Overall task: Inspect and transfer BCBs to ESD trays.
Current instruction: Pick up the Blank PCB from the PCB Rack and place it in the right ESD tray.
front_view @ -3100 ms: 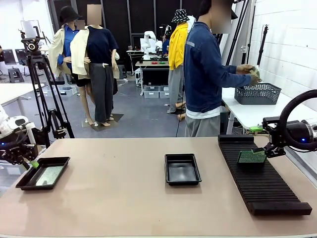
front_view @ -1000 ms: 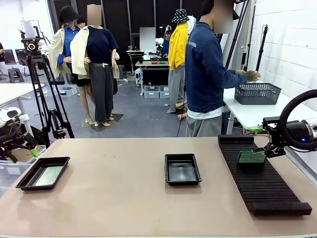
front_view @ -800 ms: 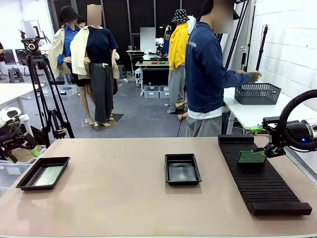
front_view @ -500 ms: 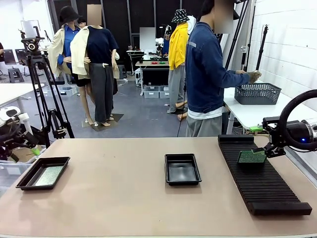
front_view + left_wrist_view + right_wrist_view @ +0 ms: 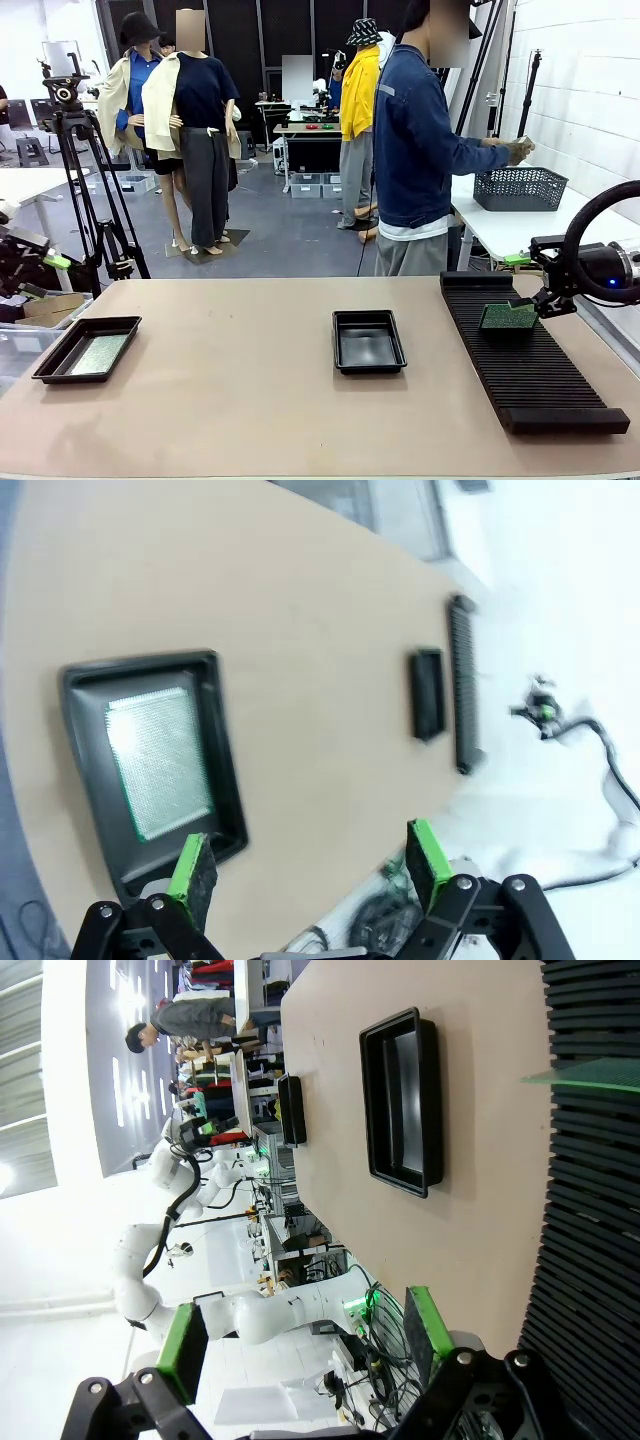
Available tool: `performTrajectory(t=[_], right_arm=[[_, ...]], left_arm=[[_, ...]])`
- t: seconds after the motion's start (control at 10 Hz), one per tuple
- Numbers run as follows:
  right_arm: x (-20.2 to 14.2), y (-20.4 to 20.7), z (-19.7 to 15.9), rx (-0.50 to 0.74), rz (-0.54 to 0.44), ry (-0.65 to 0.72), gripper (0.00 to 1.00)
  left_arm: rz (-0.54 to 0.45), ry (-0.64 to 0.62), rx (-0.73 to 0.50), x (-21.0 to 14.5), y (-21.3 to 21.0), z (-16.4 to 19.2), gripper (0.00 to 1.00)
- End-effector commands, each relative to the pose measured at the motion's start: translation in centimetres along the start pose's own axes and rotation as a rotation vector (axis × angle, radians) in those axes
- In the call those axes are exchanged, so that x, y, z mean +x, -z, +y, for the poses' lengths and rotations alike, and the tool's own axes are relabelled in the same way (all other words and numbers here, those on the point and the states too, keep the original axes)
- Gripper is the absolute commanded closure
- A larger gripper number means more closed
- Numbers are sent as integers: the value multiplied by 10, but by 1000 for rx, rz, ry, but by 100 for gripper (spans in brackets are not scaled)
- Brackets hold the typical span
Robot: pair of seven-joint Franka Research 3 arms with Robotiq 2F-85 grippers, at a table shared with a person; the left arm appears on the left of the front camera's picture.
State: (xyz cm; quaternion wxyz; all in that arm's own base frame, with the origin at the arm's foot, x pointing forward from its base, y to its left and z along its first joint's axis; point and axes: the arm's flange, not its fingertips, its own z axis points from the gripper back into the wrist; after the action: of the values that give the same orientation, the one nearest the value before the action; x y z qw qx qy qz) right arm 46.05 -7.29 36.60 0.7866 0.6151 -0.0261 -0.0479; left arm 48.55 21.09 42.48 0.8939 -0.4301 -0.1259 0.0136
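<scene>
Holding left gripper (image 5: 308, 858) and right gripper (image 5: 305, 1338) spread, we judge the thin green board (image 5: 508, 317) in the desk's right-edge black ribbed rack (image 5: 545, 385) next.

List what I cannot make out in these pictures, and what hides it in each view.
Front view: whether the person's hand holds anything; too small and far off.
Right wrist view: the BCB in the rack; seen edge-on and cut off by the right edge.
Left wrist view: fine surface detail of the BCB in the left tray; blurred.
</scene>
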Motion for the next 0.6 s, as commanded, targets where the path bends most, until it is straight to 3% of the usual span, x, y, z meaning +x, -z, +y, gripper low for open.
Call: performTrajectory(t=[0.0,0.2,0.5], right_arm=[[-2,1,0,-4,-4,1,0],[-2,1,0,-4,-4,1,0],[-2,1,0,-4,-4,1,0]], left_arm=[[76,-26,-211,19,-15,33,0],[97,-30,-344,22,-25,46,0],[225,-31,-494,32,-34,55,0]])
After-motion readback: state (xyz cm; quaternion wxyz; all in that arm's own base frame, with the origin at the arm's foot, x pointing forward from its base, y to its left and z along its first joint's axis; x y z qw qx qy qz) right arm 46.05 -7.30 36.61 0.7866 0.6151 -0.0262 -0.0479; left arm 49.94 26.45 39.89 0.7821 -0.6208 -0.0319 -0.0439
